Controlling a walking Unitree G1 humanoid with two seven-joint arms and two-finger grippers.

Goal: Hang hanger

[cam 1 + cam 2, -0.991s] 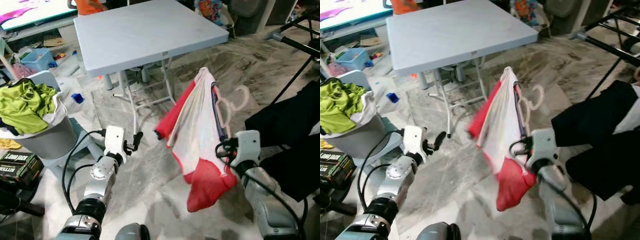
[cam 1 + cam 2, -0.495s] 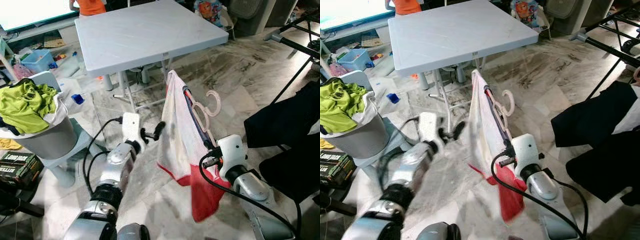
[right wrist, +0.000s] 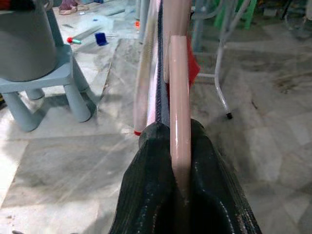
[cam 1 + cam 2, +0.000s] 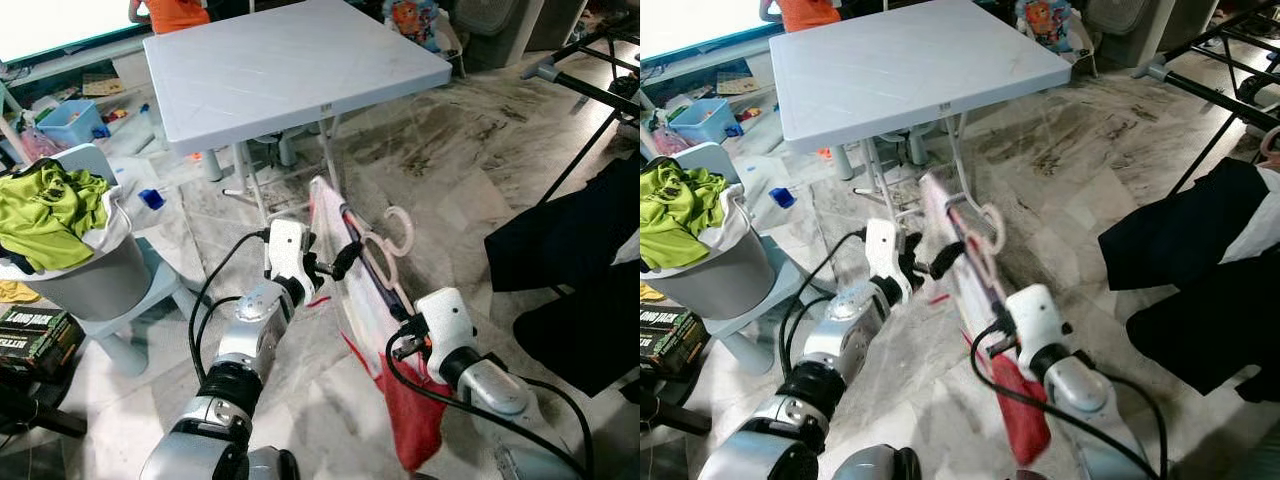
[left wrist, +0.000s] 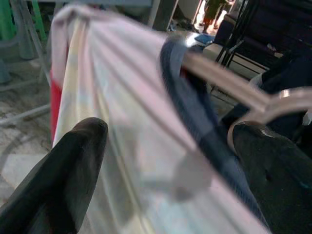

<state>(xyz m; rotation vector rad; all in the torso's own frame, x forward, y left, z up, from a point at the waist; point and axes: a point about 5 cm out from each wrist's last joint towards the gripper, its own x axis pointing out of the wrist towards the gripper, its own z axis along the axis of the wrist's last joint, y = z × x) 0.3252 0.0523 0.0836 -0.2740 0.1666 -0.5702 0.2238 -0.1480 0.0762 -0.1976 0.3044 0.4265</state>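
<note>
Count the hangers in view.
1: a pink hanger carrying a red-and-white garment, clamped by the right gripper, between the left gripper's open fingers. Others may be hidden.

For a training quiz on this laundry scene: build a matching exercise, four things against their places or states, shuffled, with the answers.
Things:
1. hanger
2. left claw
3. green clothes
4. folding table

Places or states:
A. heaped in the grey basket
B. open, fingers either side of the white and red garment
C. stands on the marble floor beyond both arms
D. clamped in the right claw

Pairs: 1-D, 2-B, 3-A, 4-C
</note>
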